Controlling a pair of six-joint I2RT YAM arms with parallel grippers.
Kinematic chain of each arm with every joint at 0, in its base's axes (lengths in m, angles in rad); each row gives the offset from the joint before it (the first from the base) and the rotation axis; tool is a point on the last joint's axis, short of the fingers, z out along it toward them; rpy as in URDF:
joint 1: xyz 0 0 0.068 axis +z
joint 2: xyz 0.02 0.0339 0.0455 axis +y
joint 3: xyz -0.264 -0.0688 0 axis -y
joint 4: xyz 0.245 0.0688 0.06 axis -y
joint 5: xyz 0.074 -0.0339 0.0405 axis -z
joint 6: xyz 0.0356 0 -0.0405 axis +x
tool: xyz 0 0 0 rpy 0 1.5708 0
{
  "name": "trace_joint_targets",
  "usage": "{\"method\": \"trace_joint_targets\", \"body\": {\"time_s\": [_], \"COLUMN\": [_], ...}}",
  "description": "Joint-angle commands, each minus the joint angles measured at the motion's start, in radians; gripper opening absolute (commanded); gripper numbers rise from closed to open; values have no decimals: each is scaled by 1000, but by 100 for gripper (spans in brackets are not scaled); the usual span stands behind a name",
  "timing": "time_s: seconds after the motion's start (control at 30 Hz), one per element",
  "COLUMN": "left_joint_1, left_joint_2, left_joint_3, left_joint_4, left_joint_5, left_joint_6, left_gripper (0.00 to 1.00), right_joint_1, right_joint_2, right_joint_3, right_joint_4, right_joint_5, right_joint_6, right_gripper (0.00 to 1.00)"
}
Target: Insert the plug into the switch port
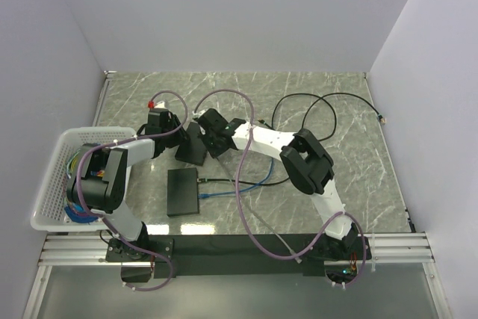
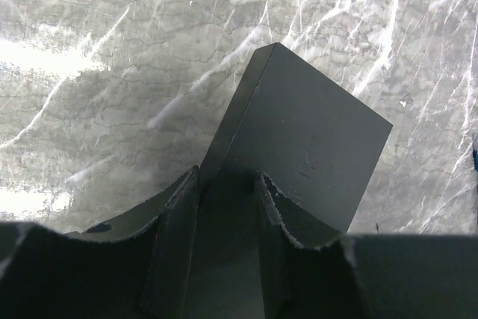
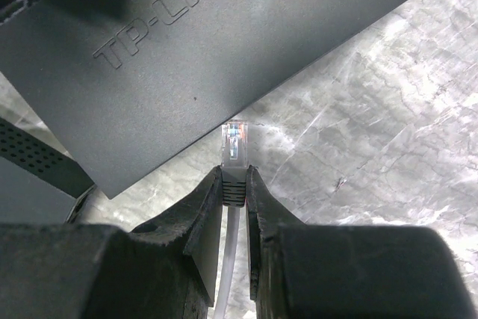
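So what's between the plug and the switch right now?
Nothing solid; the right wrist view shows only a sliver of bare table between the plug and the switch.

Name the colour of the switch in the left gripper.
Black switch, best seen in left wrist view.

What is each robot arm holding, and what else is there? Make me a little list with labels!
left fingers: shut on a black switch, held tilted
right fingers: shut on a plug with a white cable
plug tip: clear, right by the black switch's edge, not in a port
other switch: flat on the table, blue cable at its right side
basket: white, at the table's left edge
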Motion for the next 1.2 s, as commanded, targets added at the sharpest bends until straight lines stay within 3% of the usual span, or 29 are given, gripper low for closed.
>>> {"method": "trace_joint_targets", "body": {"time_s": [0.0,0.57,0.77,0.97,1.17], "left_joint_1": [-6,-6,0,16,28], "left_joint_2": [30,38,42,12,4], "left_joint_3": [-11,0,9,3,-20], "left_joint_4": [-84,-112,-118,-124,-110], "left_joint_5": [3,-54,-63,-93,-75], "left_joint_6": [8,-21,-28,-28,-20], "left_gripper": [40,39,55,62,54], "right_joint_1": [27,40,41,43,47], "right_joint_2": [-66,-97,-143,-121,-65], "right_joint_3": [8,-64,-118,-95,-46], "right_joint_4": [75,44,63,61,49], "right_joint_5": [-17,26,21,1,-7], "right_joint_6": [10,82,98,100,97], "right_gripper": [0,0,0,0,0]}}
